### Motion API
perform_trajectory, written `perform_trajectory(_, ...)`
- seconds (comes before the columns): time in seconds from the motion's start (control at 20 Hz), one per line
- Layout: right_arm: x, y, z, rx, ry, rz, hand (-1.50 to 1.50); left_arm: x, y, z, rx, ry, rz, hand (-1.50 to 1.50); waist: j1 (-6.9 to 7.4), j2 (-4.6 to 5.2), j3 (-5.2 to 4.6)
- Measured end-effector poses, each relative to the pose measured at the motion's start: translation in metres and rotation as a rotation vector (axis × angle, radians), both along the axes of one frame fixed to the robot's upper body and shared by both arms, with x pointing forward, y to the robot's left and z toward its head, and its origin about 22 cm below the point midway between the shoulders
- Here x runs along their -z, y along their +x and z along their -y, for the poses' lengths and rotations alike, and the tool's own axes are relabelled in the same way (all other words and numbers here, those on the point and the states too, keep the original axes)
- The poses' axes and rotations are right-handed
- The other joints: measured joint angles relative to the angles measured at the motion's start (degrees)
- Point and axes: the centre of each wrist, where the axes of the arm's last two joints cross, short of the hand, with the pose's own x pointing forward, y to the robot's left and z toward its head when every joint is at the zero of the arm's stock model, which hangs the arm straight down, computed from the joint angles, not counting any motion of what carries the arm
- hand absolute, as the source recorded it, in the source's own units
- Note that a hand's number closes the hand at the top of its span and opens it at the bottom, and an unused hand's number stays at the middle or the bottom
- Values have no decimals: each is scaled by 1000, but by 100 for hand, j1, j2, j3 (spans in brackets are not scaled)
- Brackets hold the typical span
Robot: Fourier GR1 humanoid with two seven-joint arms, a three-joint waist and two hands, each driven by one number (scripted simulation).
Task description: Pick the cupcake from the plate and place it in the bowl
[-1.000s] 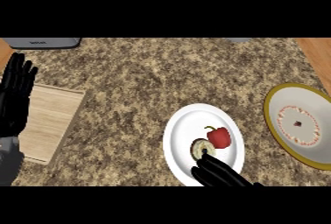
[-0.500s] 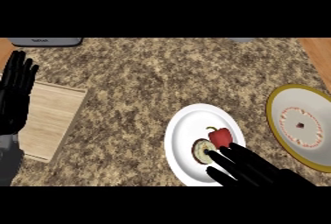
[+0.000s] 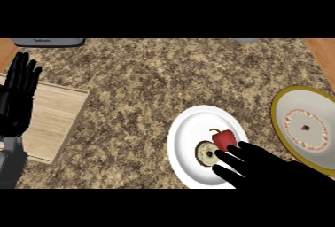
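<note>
On speckled stone counter (image 3: 150, 88), round white plate (image 3: 189, 133) with cupcake (image 3: 208, 153) and red pepper (image 3: 223, 139), my right hand (image 3: 262, 166) (fingers straight) close to both, cream bowl (image 3: 288, 106) beside, left hand (image 3: 18, 95) resting open.

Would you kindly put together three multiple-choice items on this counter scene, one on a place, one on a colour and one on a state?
1. Where does the cupcake sit?
A. in the bowl
B. on the white plate
C. on the wooden board

2. What colour is the pepper beside it?
A. red
B. green
C. yellow

3. How is the left hand?
A. curled round the cupcake
B. pressing flat on the plate
C. open, fingers up, at the view's left edge

Answers:
1 B, the cupcake lies on the white plate, apart from the bowl.
2 A, the pepper is red with a green stem.
3 C, it rests open by the wooden board, while the right hand reaches over the plate.
</note>
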Motion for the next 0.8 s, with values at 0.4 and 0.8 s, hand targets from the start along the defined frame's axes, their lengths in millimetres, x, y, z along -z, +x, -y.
perform_trajectory(0.4, 23, 19, -12, 13, -40, -32, -150, 5, 3, -7, 5, -9, -1, 0, -6, 3, 6)
perform_trajectory(0.8, 63, 37, -23, 50, -56, -60, -150, 1, 1, -3, 2, -10, 1, 0, -1, 2, 8)
